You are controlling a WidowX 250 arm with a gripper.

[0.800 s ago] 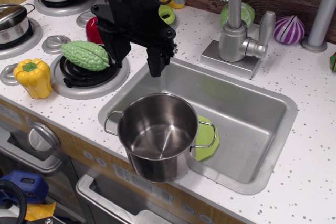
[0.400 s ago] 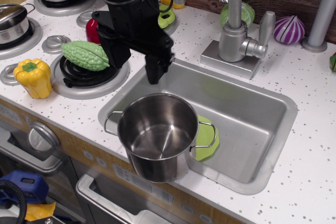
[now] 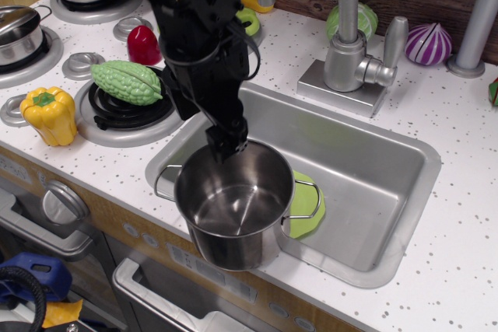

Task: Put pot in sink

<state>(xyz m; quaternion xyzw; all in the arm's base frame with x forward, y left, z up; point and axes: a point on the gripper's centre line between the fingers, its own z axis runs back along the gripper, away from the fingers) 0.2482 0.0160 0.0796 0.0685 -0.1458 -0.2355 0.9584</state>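
Note:
The pot (image 3: pixel 233 204) is a tall shiny steel stockpot with two wire loop handles and no lid. It stands upright at the front left corner of the sink (image 3: pixel 366 184) and hides the front rim there. Whether its base rests in the basin or on the rim I cannot tell. My black gripper (image 3: pixel 205 124) hangs tilted over the sink's left side. Its lower fingertip (image 3: pixel 226 143) is at the pot's back rim, and the other finger is higher and to the left. The jaws look open and hold nothing.
A green flat toy (image 3: pixel 308 209) lies in the sink beside the pot. The faucet (image 3: pixel 346 52) stands behind the sink. A green bitter gourd (image 3: pixel 126 82) sits on a burner, with a yellow pepper (image 3: pixel 50 114), a red toy (image 3: pixel 144 44) behind it and lidded pots (image 3: pixel 19 33) to the left.
My gripper has come down and forward from above the sink's back left edge to the pot's back rim, and it has tilted. The pot has not moved.

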